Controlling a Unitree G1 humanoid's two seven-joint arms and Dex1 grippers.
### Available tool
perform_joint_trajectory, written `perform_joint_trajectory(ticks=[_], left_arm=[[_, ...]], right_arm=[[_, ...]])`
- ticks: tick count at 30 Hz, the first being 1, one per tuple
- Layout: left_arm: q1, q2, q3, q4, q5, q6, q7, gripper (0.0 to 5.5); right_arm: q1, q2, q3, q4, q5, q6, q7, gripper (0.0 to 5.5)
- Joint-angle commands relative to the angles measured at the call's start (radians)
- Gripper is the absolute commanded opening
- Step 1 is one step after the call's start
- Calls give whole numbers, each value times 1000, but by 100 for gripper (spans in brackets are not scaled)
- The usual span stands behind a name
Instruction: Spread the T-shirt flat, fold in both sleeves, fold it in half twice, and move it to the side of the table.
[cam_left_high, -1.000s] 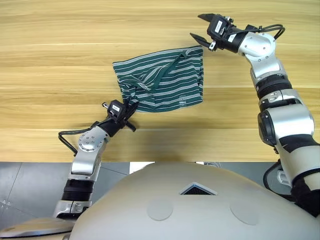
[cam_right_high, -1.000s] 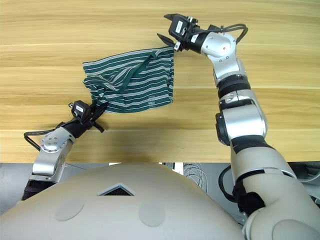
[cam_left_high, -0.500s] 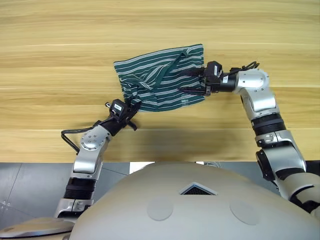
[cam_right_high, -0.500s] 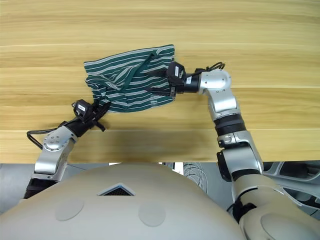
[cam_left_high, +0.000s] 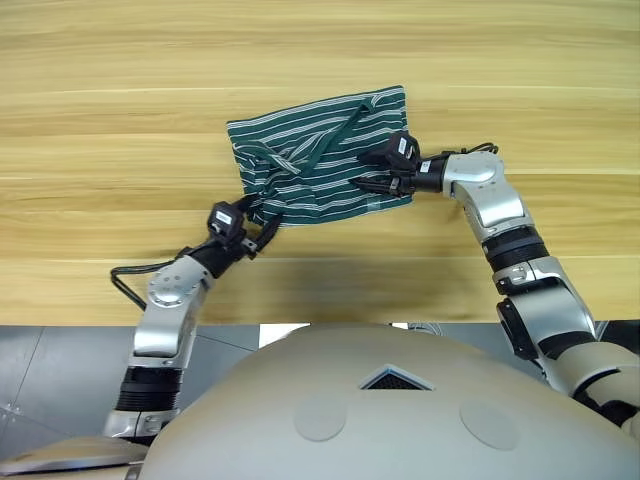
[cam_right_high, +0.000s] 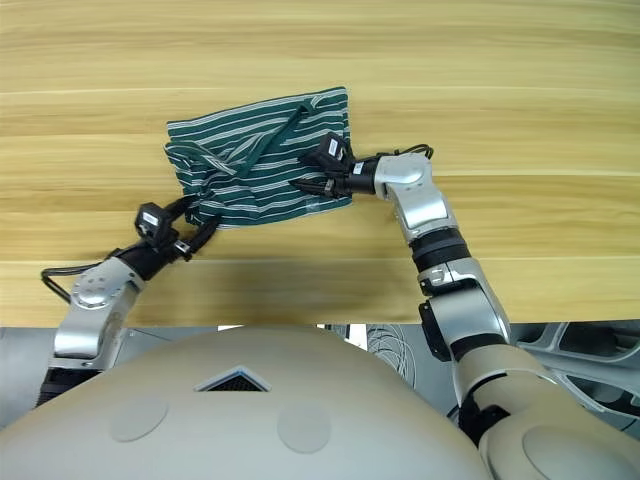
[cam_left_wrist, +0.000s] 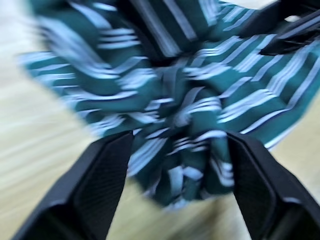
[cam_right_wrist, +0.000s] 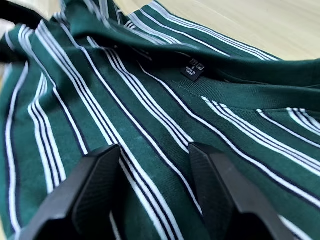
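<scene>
T-shirt (cam_left_high: 320, 165), dark green with white stripes, lay on the wooden table (cam_left_high: 120, 100) around the middle of the head camera views. It formed a rough, slightly skewed rectangle. The cloth was not flat: the near corner on the robot's left was bunched and wrinkled, and a dark neckband (cam_left_high: 335, 140) ran diagonally across the upper layer.

Left gripper (cam_left_high: 255, 218) was at that bunched near-left corner. In the left wrist view its two black fingers (cam_left_wrist: 100, 185) stood wide apart, with a gathered wad of striped fabric lying between them. The pads were not closed on the wad. That view was blurred, so finer contact could not be judged.

Right gripper (cam_left_high: 362, 170) was positioned over the right-hand part of the garment, its arm coming in from the robot's right. In the right wrist view its fingers (cam_right_wrist: 97, 190) were parted just above or on the striped surface, with nothing clamped between them. A small dark neck label (cam_right_wrist: 192, 70) was visible beyond the fingers, beside the neckband seam.
</scene>
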Motion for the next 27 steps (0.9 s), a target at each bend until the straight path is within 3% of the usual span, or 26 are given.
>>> perform_joint_trajectory(ticks=[1, 6, 11, 20, 27], left_arm=[[-9, 62, 151, -72, -44, 20, 4, 391], [-83, 64, 147, -184, -9, 31, 30, 469], [-201, 58, 31, -246, 66, 64, 43, 538], [-307, 139, -181, -98, 317, 25, -14, 538], [-499, 112, -282, 139, 433, -48, -20, 538]], right_arm=[[-3, -35, 26, 89, -73, -55, -11, 256], [-8, -75, 52, 154, -112, -199, 30, 256], [-16, -105, 59, 180, -109, -302, 63, 256], [-58, -92, 58, 187, -127, -358, 57, 256], [-64, -72, 76, 183, -138, -369, 58, 256]])
